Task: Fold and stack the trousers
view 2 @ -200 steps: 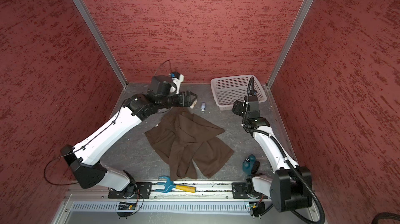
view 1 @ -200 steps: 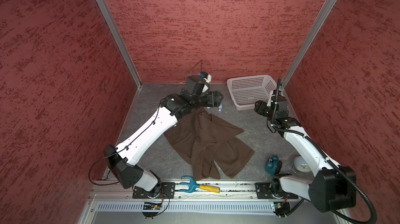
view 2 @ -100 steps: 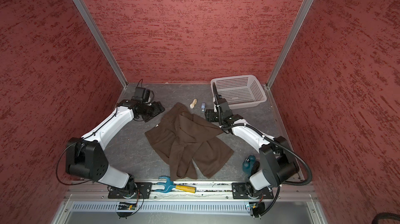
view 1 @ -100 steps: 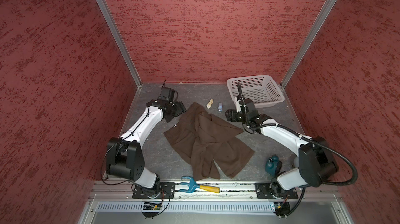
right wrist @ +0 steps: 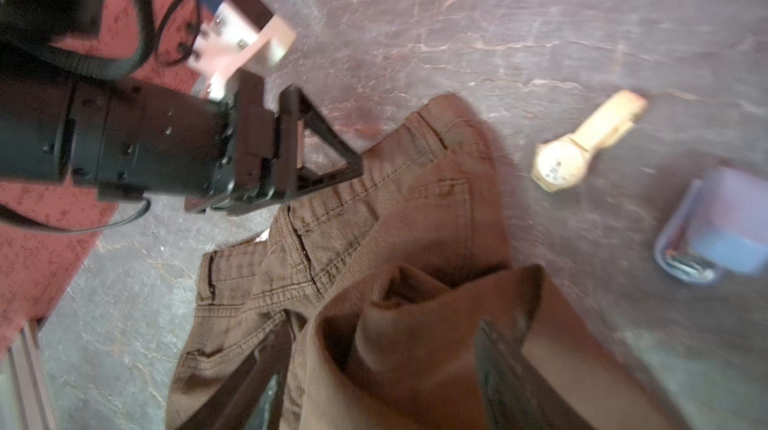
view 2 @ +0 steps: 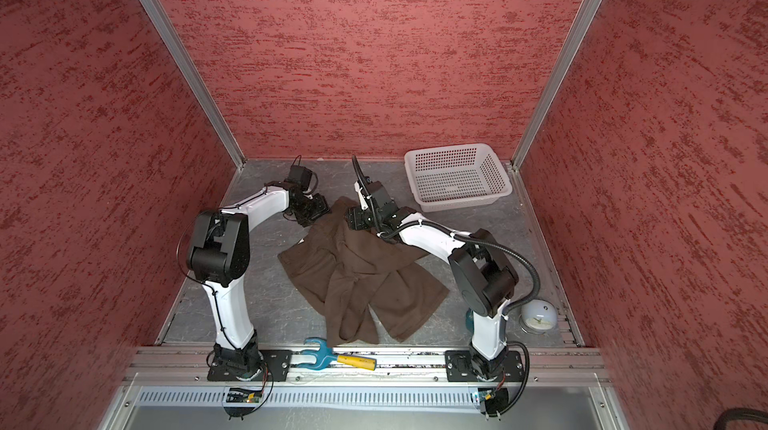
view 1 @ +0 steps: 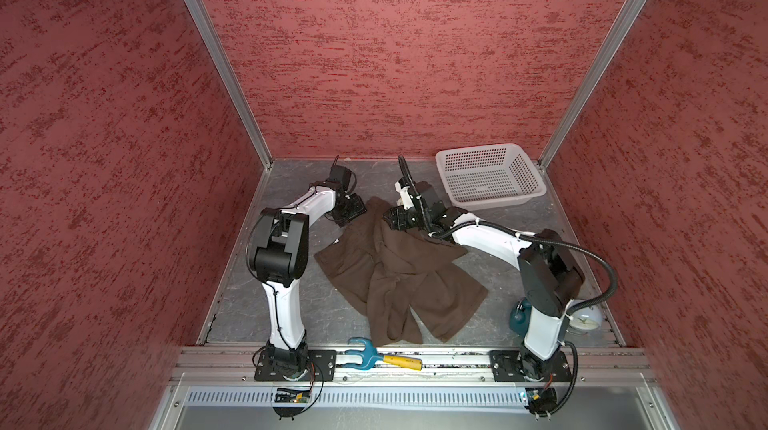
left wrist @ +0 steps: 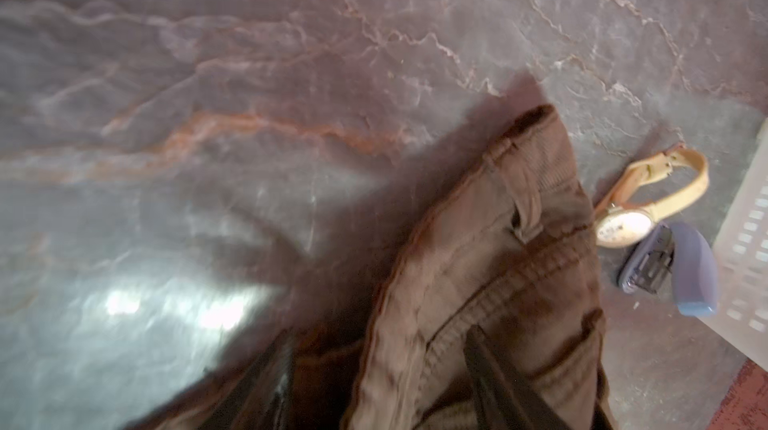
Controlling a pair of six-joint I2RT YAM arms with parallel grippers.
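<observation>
The dark olive-brown trousers (view 1: 399,278) (view 2: 361,278) lie crumpled in the middle of the grey marble floor, waistband toward the back wall. My left gripper (view 1: 353,211) (view 2: 316,211) is low at the waistband's far left edge. In the left wrist view its jaws (left wrist: 374,365) are open and astride a raised fold of cloth (left wrist: 478,266). My right gripper (view 1: 392,220) (view 2: 353,218) is still above the cloth beside it. In the right wrist view its jaws (right wrist: 382,361) are open above a bunched fold (right wrist: 419,324). The left gripper (right wrist: 355,166) touches the waistband there.
An empty white basket (view 1: 496,203) (view 2: 461,204) stands at the back right. A tan wristwatch (left wrist: 623,224) (right wrist: 559,164) and a blue-purple stapler (left wrist: 690,270) (right wrist: 723,232) lie just behind the trousers. A blue and yellow garden fork, a teal object (view 1: 517,318) and a white clock (view 2: 538,318) sit near the front.
Both arms have swung in and down toward the trousers' far edge, the left from the left, the right from the basket side. The left jaws have narrowed around cloth.
</observation>
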